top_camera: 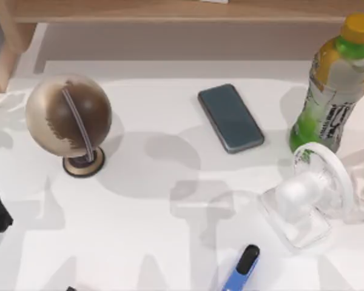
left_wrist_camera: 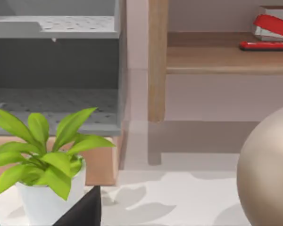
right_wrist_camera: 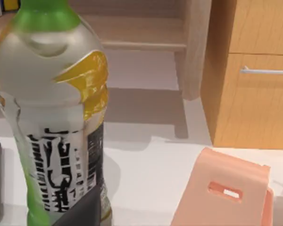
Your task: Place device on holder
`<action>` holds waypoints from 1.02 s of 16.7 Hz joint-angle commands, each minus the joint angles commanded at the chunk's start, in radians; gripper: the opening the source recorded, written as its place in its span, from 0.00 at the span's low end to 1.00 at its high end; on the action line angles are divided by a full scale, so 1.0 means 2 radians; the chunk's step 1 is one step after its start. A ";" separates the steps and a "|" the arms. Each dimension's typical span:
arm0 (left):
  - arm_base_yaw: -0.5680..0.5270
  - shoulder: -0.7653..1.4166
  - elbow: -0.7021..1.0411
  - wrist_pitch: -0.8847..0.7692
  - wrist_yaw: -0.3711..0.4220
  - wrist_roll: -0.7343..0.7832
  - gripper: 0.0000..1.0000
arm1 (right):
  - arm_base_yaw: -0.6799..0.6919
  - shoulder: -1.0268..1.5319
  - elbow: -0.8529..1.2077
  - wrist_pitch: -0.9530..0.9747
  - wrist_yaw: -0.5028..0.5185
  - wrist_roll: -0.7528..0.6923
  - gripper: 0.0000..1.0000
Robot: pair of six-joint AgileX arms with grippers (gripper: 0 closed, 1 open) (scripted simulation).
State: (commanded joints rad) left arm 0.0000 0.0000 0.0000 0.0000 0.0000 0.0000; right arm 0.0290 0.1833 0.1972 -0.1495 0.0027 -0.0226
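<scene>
Smartphone [top_camera: 230,117] lies flat and screen-up on the white surface [top_camera: 151,230], toward the far middle, angled, touching nothing, so its long edges look open to a grasp from above. Just to its right stands a green drink bottle [top_camera: 333,85]; the right wrist view catches the phone's edge beside that bottle and, nearer, a pink holder [right_wrist_camera: 226,193] with a slot, likely the stand the phone must lean on. A clear small fan [top_camera: 309,203] sits in front of the bottle, a blue-and-black pen [top_camera: 242,268] near the front edge, a globe [top_camera: 68,118] well to the left. Whether either claw is wide or narrow I cannot tell.
</scene>
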 joint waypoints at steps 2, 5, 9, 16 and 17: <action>0.000 0.000 0.000 0.000 0.000 0.000 1.00 | 0.007 0.066 0.073 -0.043 0.003 -0.001 1.00; 0.000 0.000 0.000 0.000 0.000 0.000 1.00 | 0.019 0.196 0.221 -0.108 0.006 0.000 1.00; 0.000 0.000 0.000 0.000 0.000 0.000 1.00 | 0.039 0.359 0.472 -0.186 0.010 0.005 1.00; 0.000 0.000 0.000 0.000 0.000 0.000 1.00 | 0.076 0.555 0.792 -0.278 0.010 0.019 1.00; 0.000 0.000 0.000 0.000 0.000 0.000 1.00 | 0.081 0.578 0.819 -0.290 0.009 0.021 1.00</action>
State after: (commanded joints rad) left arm 0.0000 0.0000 0.0000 0.0000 0.0000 0.0000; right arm 0.1919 1.3391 1.8361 -0.7286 0.0216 0.0202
